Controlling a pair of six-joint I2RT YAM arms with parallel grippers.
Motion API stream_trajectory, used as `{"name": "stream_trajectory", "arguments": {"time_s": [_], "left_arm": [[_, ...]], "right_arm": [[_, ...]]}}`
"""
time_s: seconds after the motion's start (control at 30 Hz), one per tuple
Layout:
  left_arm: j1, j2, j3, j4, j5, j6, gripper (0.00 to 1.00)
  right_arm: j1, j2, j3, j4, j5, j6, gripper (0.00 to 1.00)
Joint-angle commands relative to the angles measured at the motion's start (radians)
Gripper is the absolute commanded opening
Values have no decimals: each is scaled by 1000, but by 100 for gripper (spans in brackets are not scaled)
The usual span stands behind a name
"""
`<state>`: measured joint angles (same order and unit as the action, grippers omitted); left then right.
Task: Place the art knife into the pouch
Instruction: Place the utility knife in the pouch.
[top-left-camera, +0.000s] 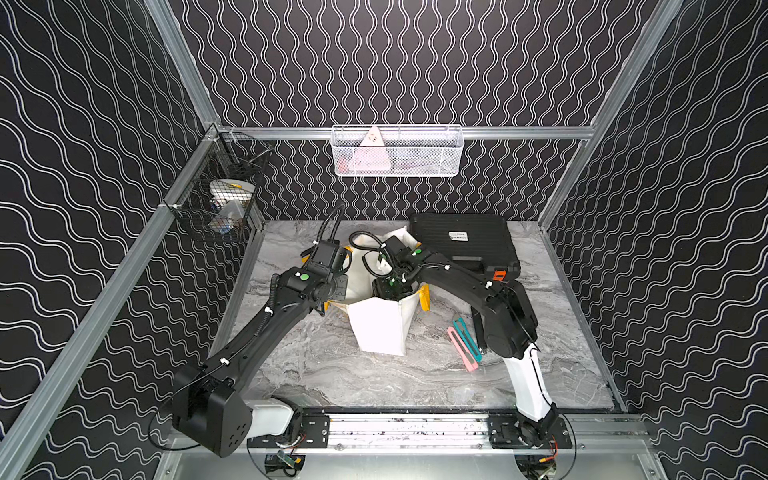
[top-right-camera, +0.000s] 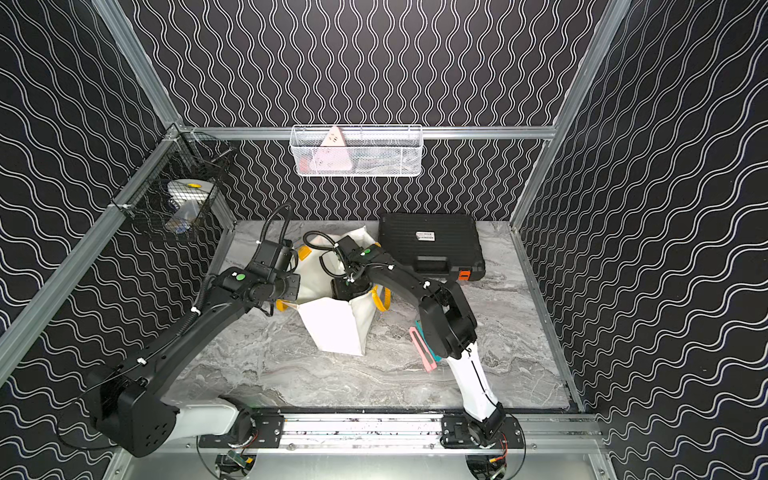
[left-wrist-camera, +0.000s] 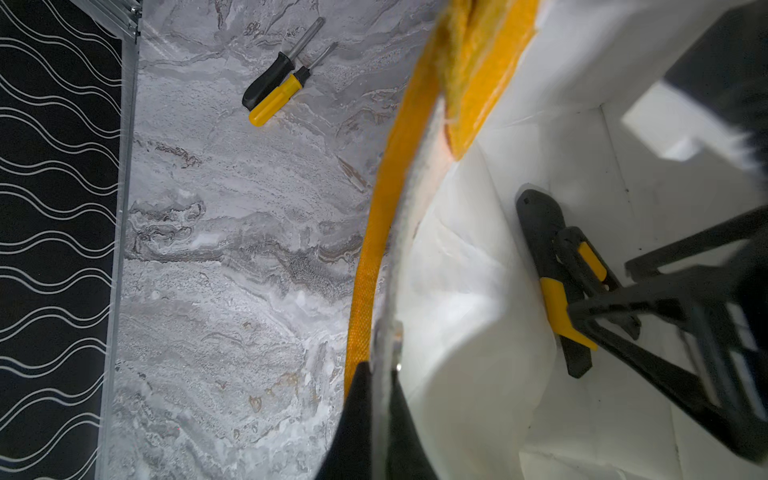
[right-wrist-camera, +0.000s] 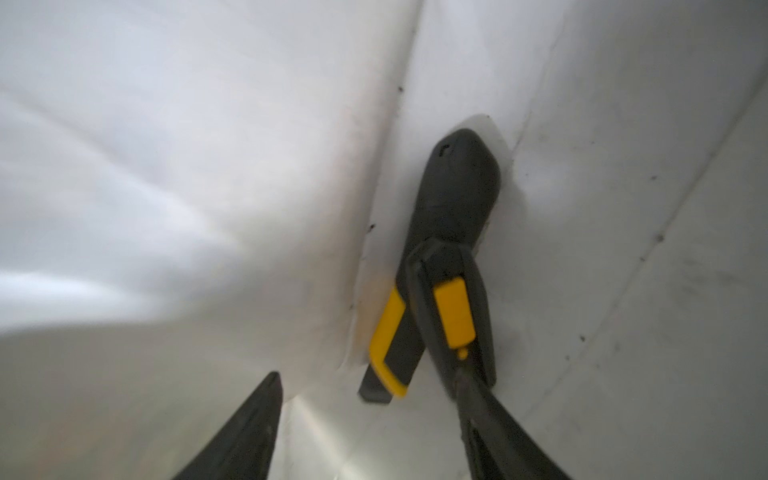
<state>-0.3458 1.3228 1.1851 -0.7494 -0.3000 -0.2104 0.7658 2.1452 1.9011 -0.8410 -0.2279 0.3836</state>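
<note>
The white pouch (top-left-camera: 380, 328) (top-right-camera: 332, 328) with yellow handles stands open mid-table. In the right wrist view, a black art knife (right-wrist-camera: 455, 311) with a yellow slider lies on the pouch's bottom, crossed over a second black-and-yellow knife (right-wrist-camera: 453, 195). My right gripper (right-wrist-camera: 368, 384) is deep inside the pouch (right-wrist-camera: 166, 166), open, with nothing between its fingers. One fingertip (right-wrist-camera: 471, 395) is above the upper knife's end. My left gripper (left-wrist-camera: 382, 370) is shut on the pouch's rim (left-wrist-camera: 399, 266) beside a yellow handle (left-wrist-camera: 365, 282). The left wrist view also shows both knives (left-wrist-camera: 582, 257) inside.
A black hard case (top-left-camera: 463, 241) with orange latches lies behind the pouch at the right. A pink cutter (top-left-camera: 461, 347) and a teal one (top-left-camera: 467, 338) lie by the right arm. Two screwdrivers (left-wrist-camera: 270, 87) lie left of the pouch. Wire baskets (top-left-camera: 397, 151) hang on the walls.
</note>
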Motion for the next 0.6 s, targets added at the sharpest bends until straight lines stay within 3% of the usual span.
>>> {"name": "stream_trajectory", "arguments": {"time_s": [0.0,0.33,0.57], "left_arm": [[1,-4,0,15,-25,-7,0],[-1,-19,-10,18,-46,-9,0],[-1,-23,-10,18,-57,-7,0]], "right_arm": [[-2,-90,20,58,-32,33,71],[-2,-244,170,-6,24,34,73],[-82,-431,56,0,68,36,73]]}}
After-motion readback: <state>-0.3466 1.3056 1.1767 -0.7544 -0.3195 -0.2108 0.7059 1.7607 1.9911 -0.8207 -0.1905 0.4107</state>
